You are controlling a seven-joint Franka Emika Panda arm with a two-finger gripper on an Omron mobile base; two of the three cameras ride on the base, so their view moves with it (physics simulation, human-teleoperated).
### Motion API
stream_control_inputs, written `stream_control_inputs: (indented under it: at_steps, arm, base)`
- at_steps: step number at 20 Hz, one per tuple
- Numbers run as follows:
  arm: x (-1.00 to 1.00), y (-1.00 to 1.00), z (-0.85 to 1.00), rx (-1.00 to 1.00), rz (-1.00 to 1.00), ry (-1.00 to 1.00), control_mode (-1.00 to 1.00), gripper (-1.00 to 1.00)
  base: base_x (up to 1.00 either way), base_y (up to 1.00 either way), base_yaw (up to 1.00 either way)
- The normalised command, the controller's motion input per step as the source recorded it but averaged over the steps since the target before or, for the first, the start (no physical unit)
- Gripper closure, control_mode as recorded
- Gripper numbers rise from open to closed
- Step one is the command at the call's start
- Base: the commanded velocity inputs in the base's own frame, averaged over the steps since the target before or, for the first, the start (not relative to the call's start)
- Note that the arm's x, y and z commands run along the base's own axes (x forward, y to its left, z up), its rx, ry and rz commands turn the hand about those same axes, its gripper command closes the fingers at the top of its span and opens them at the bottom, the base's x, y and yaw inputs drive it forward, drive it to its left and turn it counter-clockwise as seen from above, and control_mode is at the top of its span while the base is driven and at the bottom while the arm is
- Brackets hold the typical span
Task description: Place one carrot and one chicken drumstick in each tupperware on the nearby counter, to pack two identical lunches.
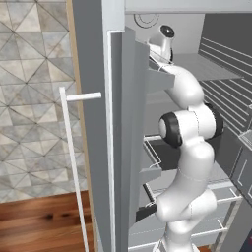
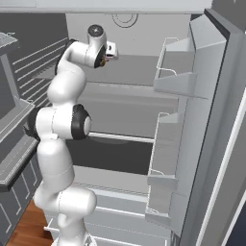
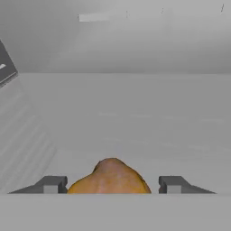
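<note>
A golden-brown chicken drumstick [image 3: 110,177] lies on the grey fridge shelf [image 3: 135,117], right under the hand. My gripper [image 3: 113,185] straddles it with one fingertip [image 3: 53,184] at its left side and the other a small gap off its right side; the jaws stand apart and open. From the right base view the arm reaches up and into the fridge's upper shelf, with the gripper [image 2: 112,50] pointing inward. The carrot and the tupperware are out of view.
The open fridge door [image 2: 211,120] with its bins [image 2: 173,72] stands to the right of the arm. A ribbed side wall [image 3: 25,135] bounds the shelf on the left and the back wall [image 3: 135,36] closes it behind. Lower shelves [image 2: 120,139] lie below.
</note>
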Motion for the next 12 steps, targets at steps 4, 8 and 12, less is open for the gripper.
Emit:
stream_control_inputs:
  at_steps: [4, 8, 12]
  arm:
    - [0.01, 0.04, -0.56, -0.04, -0.01, 0.10, -1.00, 1.00]
    - [-0.31, 0.00, -0.49, -0.05, -0.07, 0.03, -1.00, 1.00]
    - [-0.25, 0.00, -0.13, -0.02, -0.06, 0.00, -1.00, 1.00]
  base:
    - [0.00, 0.00, 0.00]
    - [0.00, 0.00, 0.00]
    - [0.00, 0.00, 0.00]
